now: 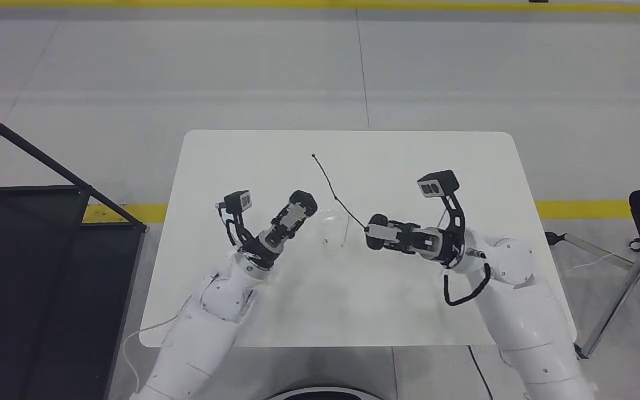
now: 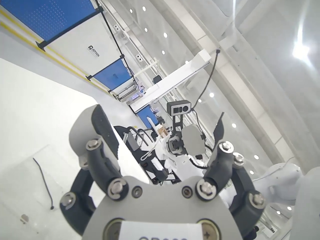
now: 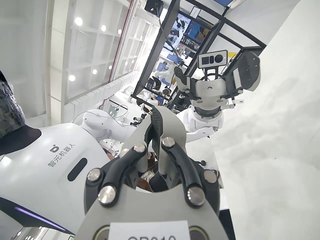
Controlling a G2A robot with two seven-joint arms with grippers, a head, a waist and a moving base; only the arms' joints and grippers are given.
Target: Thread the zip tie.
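Observation:
A thin black zip tie (image 1: 332, 192) rises slanting over the middle of the white table (image 1: 450, 170). My right gripper (image 1: 369, 229) is shut on its lower end. In the left wrist view the zip tie (image 2: 208, 79) curves up from the far right gripper (image 2: 193, 137) with its head on top. My left gripper (image 1: 302, 204) stands open a short way to the left of the tie, with nothing between its fingers (image 2: 100, 122). The right wrist view shows its own gripper (image 3: 154, 121) pressed together and the open left gripper (image 3: 215, 73) facing it.
A small clear plastic piece (image 1: 333, 232) lies on the table between the two grippers. In the left wrist view a thin dark line (image 2: 42, 176) runs across a clear sheet on the table. A black frame (image 1: 40, 160) stands off the table's left side.

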